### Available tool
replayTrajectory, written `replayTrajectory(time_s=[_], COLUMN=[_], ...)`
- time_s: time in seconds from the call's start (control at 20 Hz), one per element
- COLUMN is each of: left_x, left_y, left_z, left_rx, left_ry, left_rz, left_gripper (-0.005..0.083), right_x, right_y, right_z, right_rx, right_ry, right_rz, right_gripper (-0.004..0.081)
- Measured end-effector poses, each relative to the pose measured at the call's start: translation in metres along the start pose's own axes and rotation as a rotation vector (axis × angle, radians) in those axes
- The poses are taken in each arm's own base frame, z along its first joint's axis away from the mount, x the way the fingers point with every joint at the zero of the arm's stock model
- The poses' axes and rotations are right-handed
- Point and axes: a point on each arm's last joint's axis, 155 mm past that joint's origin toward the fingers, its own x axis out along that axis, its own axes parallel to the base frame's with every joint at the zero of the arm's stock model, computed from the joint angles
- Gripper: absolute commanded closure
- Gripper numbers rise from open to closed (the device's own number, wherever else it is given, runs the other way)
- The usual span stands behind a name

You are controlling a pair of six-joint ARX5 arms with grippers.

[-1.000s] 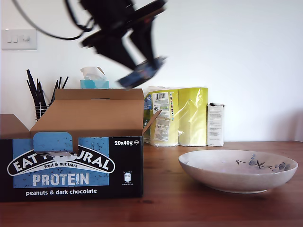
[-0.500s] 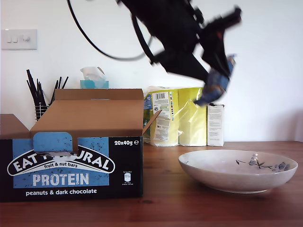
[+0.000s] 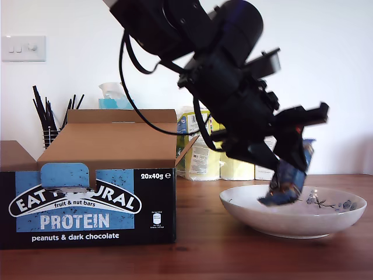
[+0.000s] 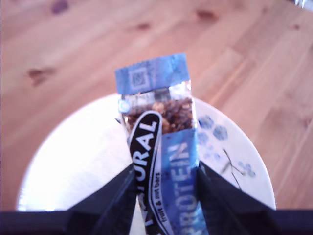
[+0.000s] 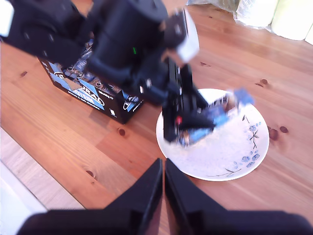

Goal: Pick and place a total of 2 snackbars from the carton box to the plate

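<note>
Holding 1 snackbar [image 4: 164,161] pinched between its jaws, my first gripper [image 3: 289,169] hangs over the plate [image 3: 245,209], bar end pointing down into the dish. The first wrist view shows the blue wrapper clamped along its long sides, clear end free above the white floor of the plate. In the exterior view the bar's lower end reaches below the rim line, near the painted sprig [image 3: 317,201]; whether it touches the ceramic I cannot tell, the frame is blurred there. Judgement: the steep tilt suits a drop inside the rim, so the bar should not slide out onto the desk [image 3: 204,256].

My second gripper [image 5: 163,188] hovers apart over the desk, jaws pressed together and holding nothing, clear of the first arm's path.

The carton box [image 3: 87,198] stands at the exterior view's left, flaps up, well apart from the plate. The second wrist view shows more blue wrappers [image 5: 80,66] inside it. No bar lies in the plate apart from the held 1, so I judge this the 1st of 2 placements.

Surroundings: yellow paper rolls [image 3: 201,146], a small white carton [image 3: 265,172] partly hidden by the arm, a tissue box [image 3: 115,99] and a holder of black sticks [image 3: 49,119] stand behind, against the wall. None lies between box and plate. The raised box flap [image 3: 186,149] is the only thing near the return path.
</note>
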Motion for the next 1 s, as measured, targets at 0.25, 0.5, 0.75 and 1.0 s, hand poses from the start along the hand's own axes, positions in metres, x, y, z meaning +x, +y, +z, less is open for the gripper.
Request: replayTrajectory(time_s=[0.25, 0.5, 0.75, 1.0], left_x=[0.001, 0.001, -0.001, -0.052], left_y=[-0.006, -0.010, -0.027, -0.036], left_z=[-0.001, -0.002, -0.005, 0.030], left_rx=[0.005, 0.008, 0.014, 0.004], left_ry=[0.003, 0.004, 0.034, 0.120], left_rz=[-0.015, -0.025, -0.086, -0.096], left_gripper=[0.0394, 0.0371, 0.0733, 0.0797], right_x=[0.000, 0.000, 0.000, 0.000], right_y=[0.000, 0.000, -0.001, -0.001], right_z=[0.000, 0.004, 0.004, 0.004], right_rx=[0.000, -0.008, -0.008, -0.007], right_ry=[0.000, -0.014, -0.015, -0.015], right_rz=[0.000, -0.002, -0.002, -0.002], right_gripper=[0.0783, 0.0783, 0.0783, 0.0783])
